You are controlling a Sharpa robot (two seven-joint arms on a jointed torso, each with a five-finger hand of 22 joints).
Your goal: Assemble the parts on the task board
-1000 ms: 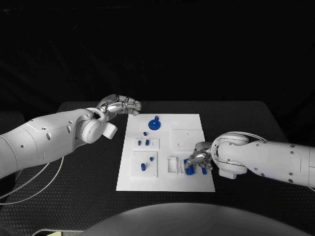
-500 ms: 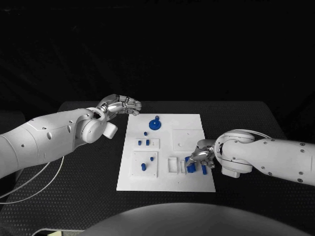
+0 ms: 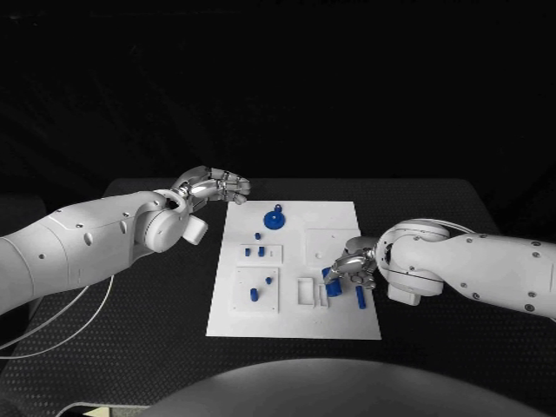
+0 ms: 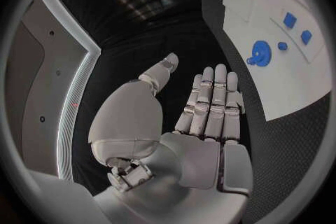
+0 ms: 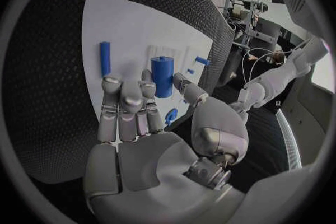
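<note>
My right hand [image 3: 352, 268] pinches a blue cylindrical part [image 5: 162, 75] over the white task board [image 3: 334, 324] on the black textured tabletop [image 3: 153, 313]; my left hand [image 3: 212, 185] hangs empty, fingers apart.

No readable text, labels, brands or numbers on any surface.

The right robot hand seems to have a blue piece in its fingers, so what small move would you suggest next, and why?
Probably lift it slightly, clear of the task board. The right robot hand pinches a blue cylinder just above the board, with another blue rod lying close beside it, so a short rise should avoid knocking that.
</note>
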